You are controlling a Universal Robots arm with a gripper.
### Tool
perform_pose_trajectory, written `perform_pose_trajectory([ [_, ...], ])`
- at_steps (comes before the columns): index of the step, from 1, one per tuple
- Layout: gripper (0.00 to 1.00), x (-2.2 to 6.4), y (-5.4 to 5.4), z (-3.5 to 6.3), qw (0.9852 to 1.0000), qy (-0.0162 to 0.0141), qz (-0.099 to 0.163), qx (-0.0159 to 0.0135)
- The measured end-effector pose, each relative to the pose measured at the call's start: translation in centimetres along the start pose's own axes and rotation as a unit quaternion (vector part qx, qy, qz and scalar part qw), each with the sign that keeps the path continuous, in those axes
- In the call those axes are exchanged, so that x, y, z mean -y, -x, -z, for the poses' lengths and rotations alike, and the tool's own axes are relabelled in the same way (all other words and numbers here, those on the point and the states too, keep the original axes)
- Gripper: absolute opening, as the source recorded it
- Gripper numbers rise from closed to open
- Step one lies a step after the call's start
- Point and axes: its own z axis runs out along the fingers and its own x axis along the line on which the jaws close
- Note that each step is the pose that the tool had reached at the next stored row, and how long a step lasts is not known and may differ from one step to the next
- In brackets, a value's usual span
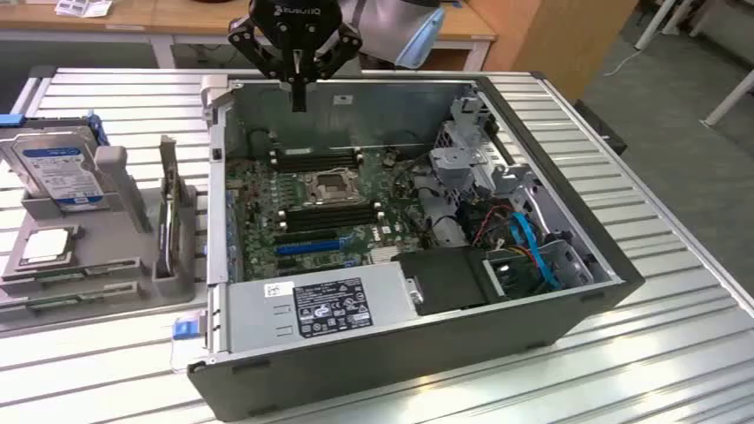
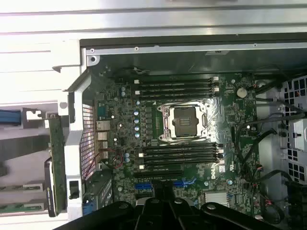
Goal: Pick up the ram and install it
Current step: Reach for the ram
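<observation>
two black fingers of the gripper (image 1: 299,99) are pressed together with nothing between them. it hangs point-down over the far edge of the open computer case (image 1: 471,353), clear of the motherboard (image 2: 230,110).

an expansion card is outside the case, standing on its long edge in a grey holder (image 1: 175,281) on the slatted table (image 1: 659,371), just beside the case wall on the exterior view's left. further toward that side a grey tray (image 1: 118,265) carries a hard drive (image 1: 59,172) with a blue label, a square silver cpu (image 1: 48,246) and the ram, flat green strips (image 1: 59,300).

inside the case, black memory slots (image 2: 180,86) run on both sides of the cpu socket (image 2: 184,120). a power supply (image 1: 318,305) and blue cables (image 1: 531,243) crowd the near end.

the gripper housing reads "robotiq" and the board reads "dell". the power supply label is too small to read.
</observation>
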Motion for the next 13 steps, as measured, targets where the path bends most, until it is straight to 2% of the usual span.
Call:
perform_pose_trajectory([
  [13,0.1,0.03,-0.37,0.01,1.0,0.0,0.0,0.0],
])
